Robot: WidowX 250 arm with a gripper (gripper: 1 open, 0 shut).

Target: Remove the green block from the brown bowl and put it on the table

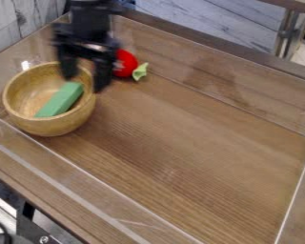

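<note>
A green block [61, 99] lies tilted inside the brown wooden bowl [26, 120] at the left of the table. My gripper [87, 74] hangs open just above the bowl's far right rim, pointing down, its dark fingers [103, 77] blurred by motion. Nothing is between the fingers. The block sits a little below and left of the fingertips, untouched.
A red strawberry-like toy [122, 63] with a green leaf [141, 70] lies right behind the gripper. A clear acrylic wall [142, 221] borders the wooden table [206, 143] along its front and sides.
</note>
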